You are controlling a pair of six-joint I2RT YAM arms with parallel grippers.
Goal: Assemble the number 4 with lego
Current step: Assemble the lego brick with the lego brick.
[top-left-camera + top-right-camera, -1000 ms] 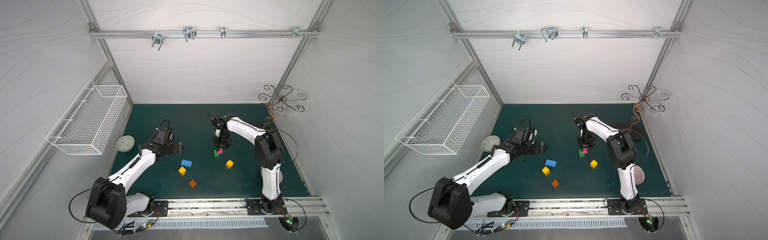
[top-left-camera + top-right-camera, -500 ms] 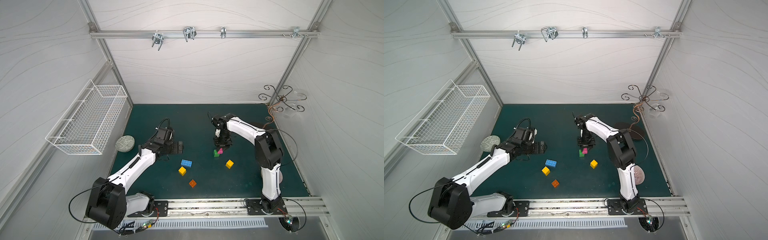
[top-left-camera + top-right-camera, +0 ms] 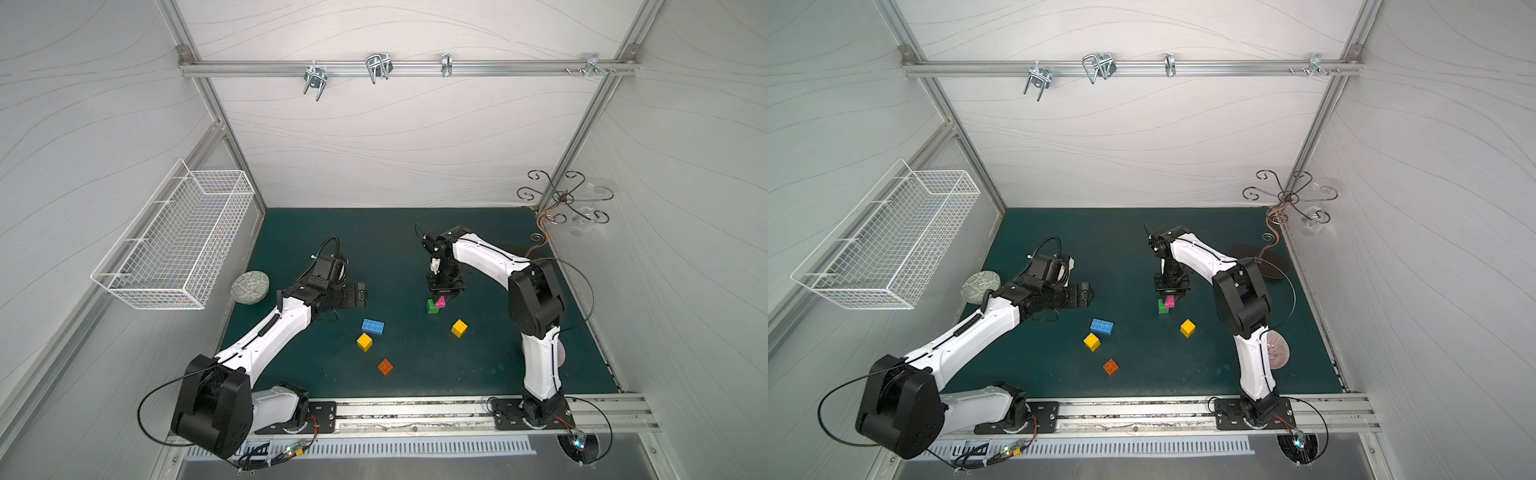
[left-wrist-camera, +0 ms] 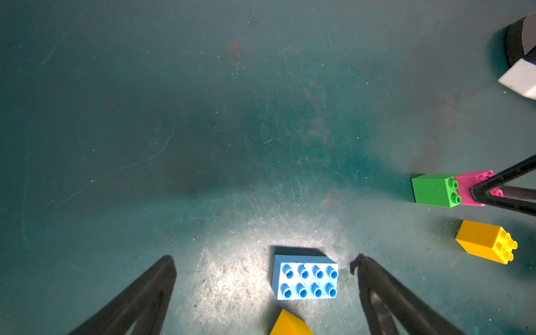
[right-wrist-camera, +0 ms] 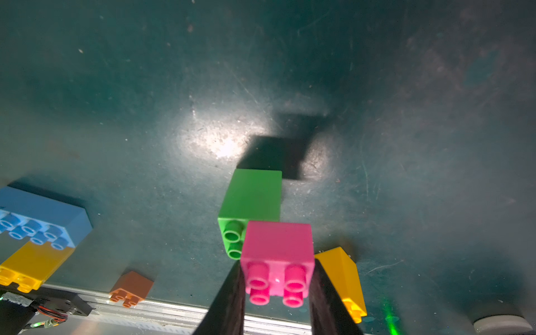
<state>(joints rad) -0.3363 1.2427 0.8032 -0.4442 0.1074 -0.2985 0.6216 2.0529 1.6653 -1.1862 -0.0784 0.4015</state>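
My right gripper (image 5: pixel 277 275) is shut on the pink brick (image 5: pixel 277 252), its fingers pointing straight down at the mat. The pink brick (image 3: pixel 440 301) sits offset over half of the green brick (image 3: pixel 432 306), leaving two green studs bare; whether the two are pressed together I cannot tell. My left gripper (image 4: pixel 262 261) hovers open and empty above the blue brick (image 4: pixel 304 277). On the mat lie the blue brick (image 3: pixel 372 326), a yellow cube (image 3: pixel 364 342) beside it, an orange cube (image 3: pixel 385 366) nearer the front, and another yellow cube (image 3: pixel 459 328) to the right.
A white wire basket (image 3: pixel 174 245) hangs on the left wall above a patterned bowl (image 3: pixel 250 286). A second bowl (image 3: pixel 1276 349) lies behind the right arm. A curled metal stand (image 3: pixel 561 199) fills the back right corner. The arms' mounting rail (image 3: pixel 415 411) borders the front.
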